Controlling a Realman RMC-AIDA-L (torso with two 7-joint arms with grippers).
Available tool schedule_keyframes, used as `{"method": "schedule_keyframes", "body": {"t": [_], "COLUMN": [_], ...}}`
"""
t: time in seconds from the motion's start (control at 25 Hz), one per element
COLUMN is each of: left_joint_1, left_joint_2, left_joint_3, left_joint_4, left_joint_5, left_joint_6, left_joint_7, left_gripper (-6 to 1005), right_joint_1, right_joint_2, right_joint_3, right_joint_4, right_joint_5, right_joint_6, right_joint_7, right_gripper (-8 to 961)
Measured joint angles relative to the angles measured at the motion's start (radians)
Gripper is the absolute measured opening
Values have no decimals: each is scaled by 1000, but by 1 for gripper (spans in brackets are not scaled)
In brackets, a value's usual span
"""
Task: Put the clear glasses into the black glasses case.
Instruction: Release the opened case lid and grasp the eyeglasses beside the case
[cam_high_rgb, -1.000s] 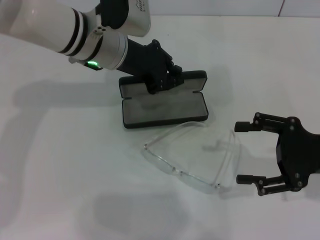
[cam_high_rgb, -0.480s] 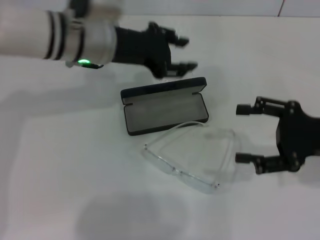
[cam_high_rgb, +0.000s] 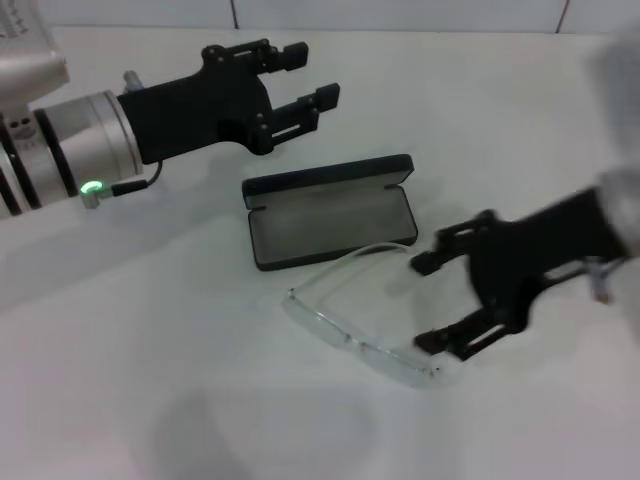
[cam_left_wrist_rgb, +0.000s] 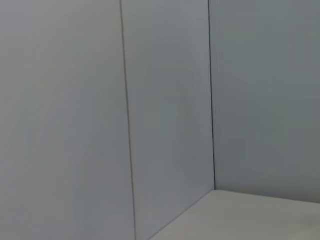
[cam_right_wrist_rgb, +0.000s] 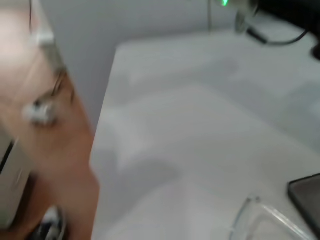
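White table (cam_high_rgb: 150, 380), right end effector (cam_high_rgb: 432, 302) spread.

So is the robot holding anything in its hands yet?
No. The right gripper is open above the clear glasses; the left gripper hangs open and empty.

White table (cam_high_rgb: 150, 380), spreading beneath the right claw (cam_high_rgb: 423, 304). Pale wall panels (cam_left_wrist_rgb: 165, 100) with dark seams, standing beyond the left claw (cam_high_rgb: 312, 72). Blurred brown shape (cam_right_wrist_rgb: 60, 150) past the table's edge.
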Motion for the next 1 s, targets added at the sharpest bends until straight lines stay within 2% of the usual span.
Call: {"method": "schedule_keyframes", "body": {"t": [0.16,0.28,0.44,0.6,0.84,1.0], "left_joint_1": [-10,-40,-50,-50,-47,-45], "left_joint_2": [0,1,1,1,1,2], "left_joint_3": [-1,-2,1,-2,-2,-2], "left_joint_4": [-31,-63,-66,-67,-67,-68], "left_joint_5": [0,3,8,5,4,3], "left_joint_6": [1,1,-2,-2,-5,-9], "left_joint_7": [6,7,8,8,7,4], "left_gripper": [561,561,561,561,562,562], "right_joint_1": [148,216,278,295,291,282], "right_joint_2": [6,8,10,11,9,5], "right_joint_3": [-152,-277,-402,-491,-478,-356], "right_joint_4": [50,97,168,175,154,141], "right_joint_5": [-101,-145,-135,-118,-120,-141], "right_joint_6": [89,185,282,346,337,264], "right_joint_7": [190,280,326,356,360,353], "right_gripper": [848,842,835,828,804,746]}}
